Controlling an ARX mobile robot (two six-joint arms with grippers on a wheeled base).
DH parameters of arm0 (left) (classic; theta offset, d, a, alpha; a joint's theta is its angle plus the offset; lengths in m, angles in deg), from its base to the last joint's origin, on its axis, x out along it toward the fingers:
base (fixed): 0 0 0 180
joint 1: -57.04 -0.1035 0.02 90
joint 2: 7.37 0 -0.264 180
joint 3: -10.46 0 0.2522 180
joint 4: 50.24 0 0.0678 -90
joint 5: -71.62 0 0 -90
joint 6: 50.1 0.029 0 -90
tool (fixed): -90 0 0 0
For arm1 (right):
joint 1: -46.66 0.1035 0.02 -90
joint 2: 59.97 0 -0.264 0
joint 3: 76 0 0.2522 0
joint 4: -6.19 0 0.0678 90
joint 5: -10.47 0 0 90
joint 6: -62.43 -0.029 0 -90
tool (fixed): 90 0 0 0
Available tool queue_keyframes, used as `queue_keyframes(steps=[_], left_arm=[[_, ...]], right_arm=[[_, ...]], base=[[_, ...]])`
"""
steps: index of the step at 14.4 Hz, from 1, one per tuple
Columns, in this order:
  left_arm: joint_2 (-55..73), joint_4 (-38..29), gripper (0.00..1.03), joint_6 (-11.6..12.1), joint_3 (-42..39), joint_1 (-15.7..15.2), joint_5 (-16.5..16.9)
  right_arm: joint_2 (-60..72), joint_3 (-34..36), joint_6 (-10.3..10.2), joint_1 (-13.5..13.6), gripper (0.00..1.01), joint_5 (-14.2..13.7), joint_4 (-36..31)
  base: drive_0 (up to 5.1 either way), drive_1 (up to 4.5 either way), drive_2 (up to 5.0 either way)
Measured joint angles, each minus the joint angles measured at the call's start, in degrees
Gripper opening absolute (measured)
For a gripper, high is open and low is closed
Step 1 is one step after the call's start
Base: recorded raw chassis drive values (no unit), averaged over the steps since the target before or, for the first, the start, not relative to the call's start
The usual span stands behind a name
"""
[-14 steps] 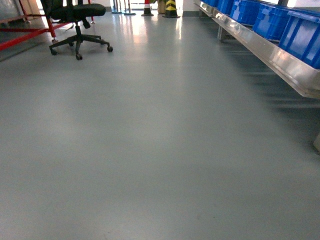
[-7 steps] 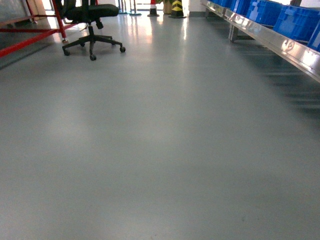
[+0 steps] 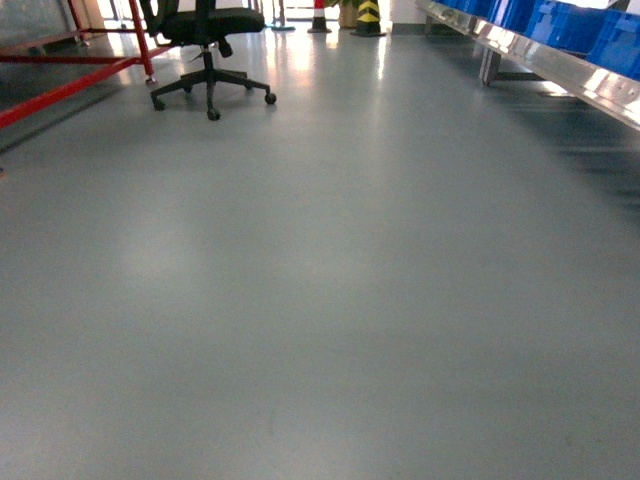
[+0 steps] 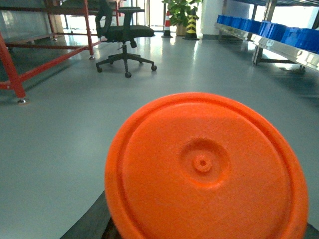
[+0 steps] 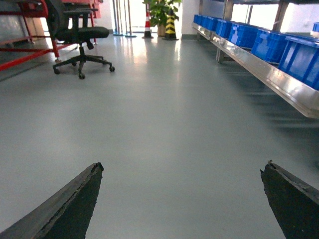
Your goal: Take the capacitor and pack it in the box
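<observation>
The capacitor (image 4: 204,169) fills the left wrist view as a big round orange face with a small dimple at its centre, carried above the grey floor. It hides my left gripper's jaws; only a dark finger (image 4: 92,225) shows at the lower left edge. My right gripper (image 5: 183,167) is open, its two dark fingertips wide apart with only bare floor between them. The box is out of view in every frame. Neither gripper appears in the head view.
A black office chair (image 3: 208,40) stands at the far left beside a red metal frame (image 3: 70,85). A steel bench (image 5: 271,74) carrying blue bins (image 5: 269,42) runs along the right. A traffic cone (image 5: 148,22), a striped bollard (image 5: 170,22) and a plant (image 4: 180,10) stand at the far end.
The whole head view has slid to the right: the chair sits further right in the frame and the near end of the bench with blue bins has left it on the right.
</observation>
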Motion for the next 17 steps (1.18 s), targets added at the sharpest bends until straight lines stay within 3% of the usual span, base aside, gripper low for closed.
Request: queue_keyframes(steps=[17], left_arm=[[0.00, 0.00, 0.44, 0.00, 0.00, 0.00, 0.15]], right_arm=[[0.00, 0.00, 0.00, 0.00, 0.98, 0.00, 0.37]], base=[[-5.0, 2.47, 2.5]])
